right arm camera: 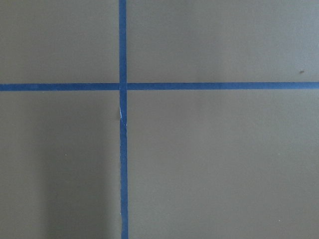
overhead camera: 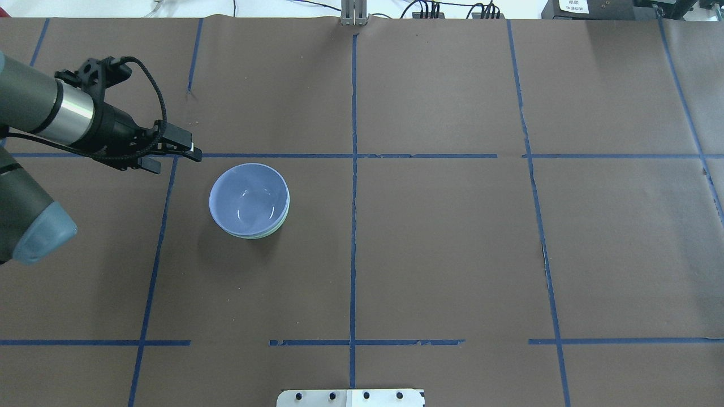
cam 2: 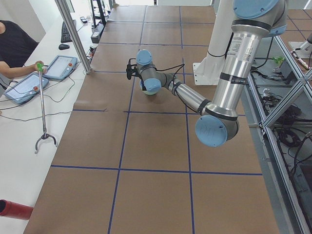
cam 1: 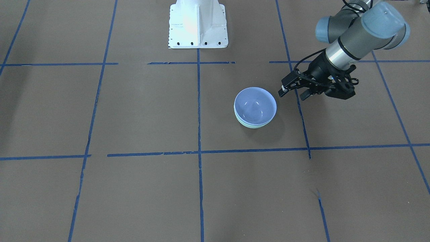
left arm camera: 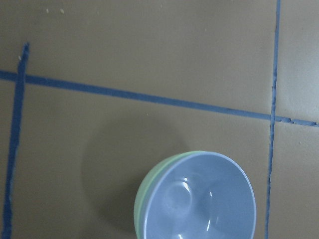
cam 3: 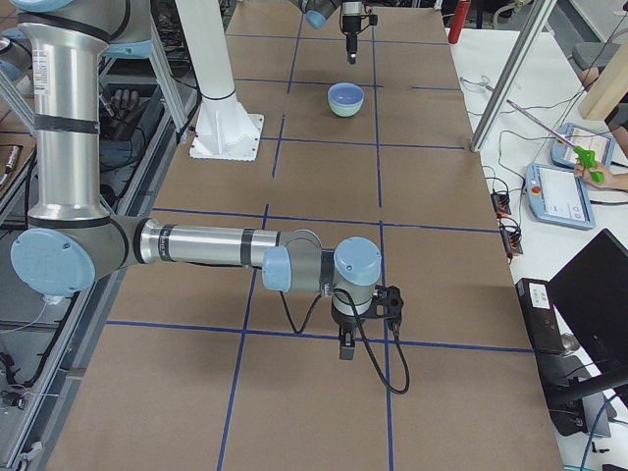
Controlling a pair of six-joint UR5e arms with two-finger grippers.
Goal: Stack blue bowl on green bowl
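The blue bowl [cam 1: 255, 106] sits nested inside the green bowl [cam 1: 256, 126], upright on the brown table; only a thin mint rim and side of the green one show. Both also show in the overhead view, blue [overhead camera: 248, 198] and green [overhead camera: 271, 233], and in the left wrist view, blue [left arm camera: 199, 199] and green [left arm camera: 141, 191]. My left gripper [cam 1: 292, 94] is open and empty, hovering just beside the stack, apart from it; it also shows in the overhead view [overhead camera: 175, 160]. My right gripper [cam 3: 345, 345] points down at the table far from the bowls; it is open.
Blue tape lines [overhead camera: 353, 226] cross the brown paper table. The robot's white base [cam 1: 198, 25] stands at the table's edge. An operator with tablets [cam 2: 29, 85] sits along the far side, beyond a metal post [cam 2: 73, 34].
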